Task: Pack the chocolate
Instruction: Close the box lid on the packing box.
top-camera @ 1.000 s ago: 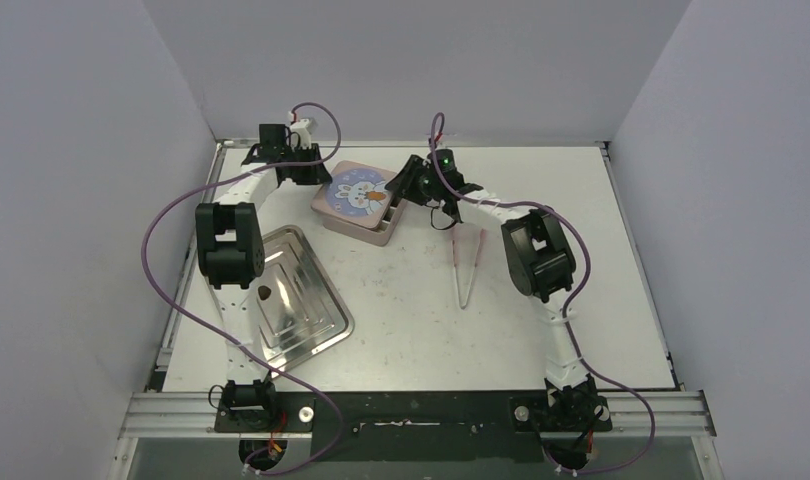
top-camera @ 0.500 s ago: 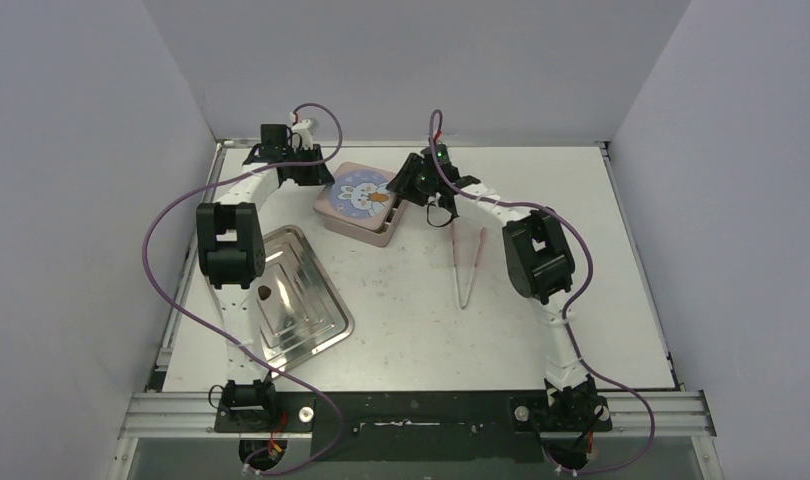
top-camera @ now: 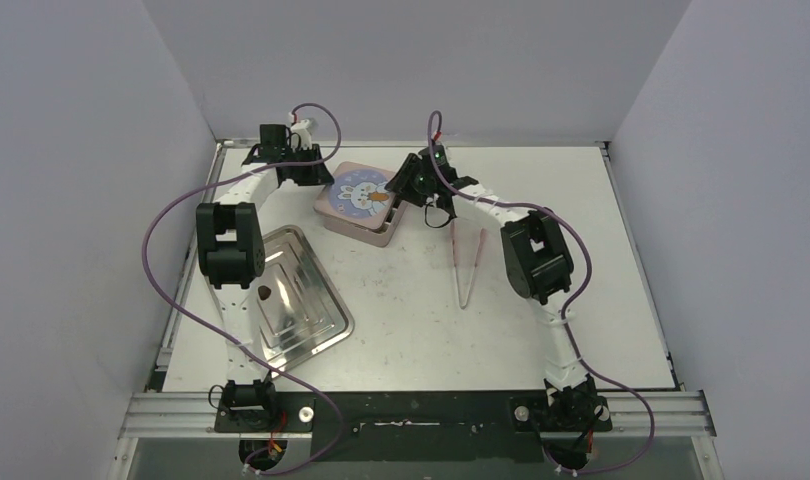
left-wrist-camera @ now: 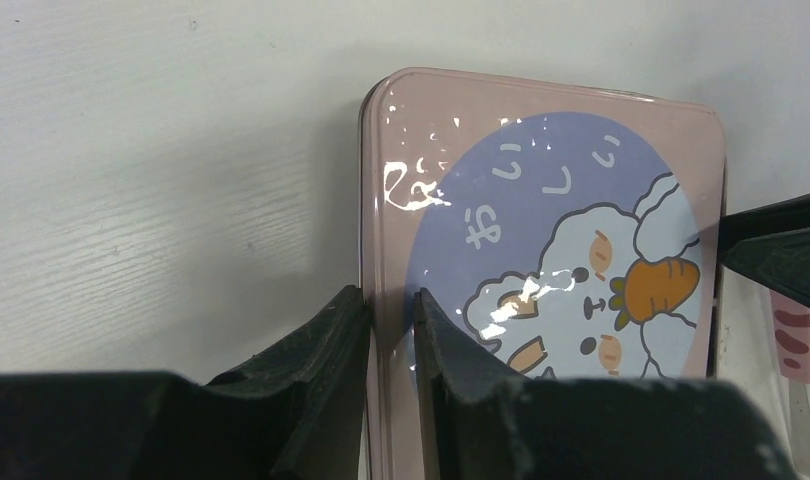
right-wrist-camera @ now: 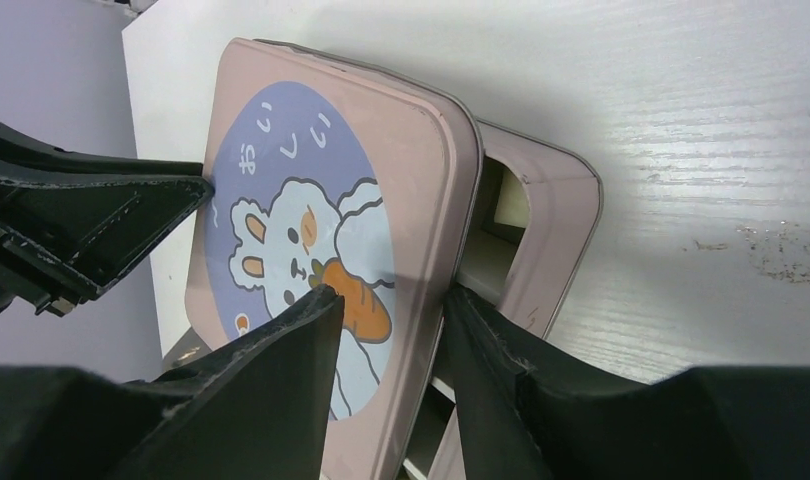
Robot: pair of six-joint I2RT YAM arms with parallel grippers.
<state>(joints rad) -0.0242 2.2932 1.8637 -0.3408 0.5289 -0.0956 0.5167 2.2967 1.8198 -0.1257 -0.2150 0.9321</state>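
Note:
The pink rabbit-picture lid [top-camera: 358,194] lies askew on the square tin [top-camera: 384,226] at the back of the table. My left gripper [top-camera: 315,178] is shut on the lid's left edge [left-wrist-camera: 391,295]. My right gripper [top-camera: 402,188] pinches the lid's right edge [right-wrist-camera: 393,292], with one finger on top by the carrot and the other inside the tin [right-wrist-camera: 551,230]. The tin's open corner shows a pale compartment. One dark brown chocolate piece [top-camera: 265,293] lies on the silver tray [top-camera: 311,310]. Other chocolate is hidden.
Pink tweezers [top-camera: 468,265] lie on the table to the right of the tin. The silver tray sits at the left, near the left arm's elbow. Grey walls enclose the table on three sides.
My right gripper has shifted slightly back and left with the lid's edge in it. The left gripper, tray and tweezers have not moved.

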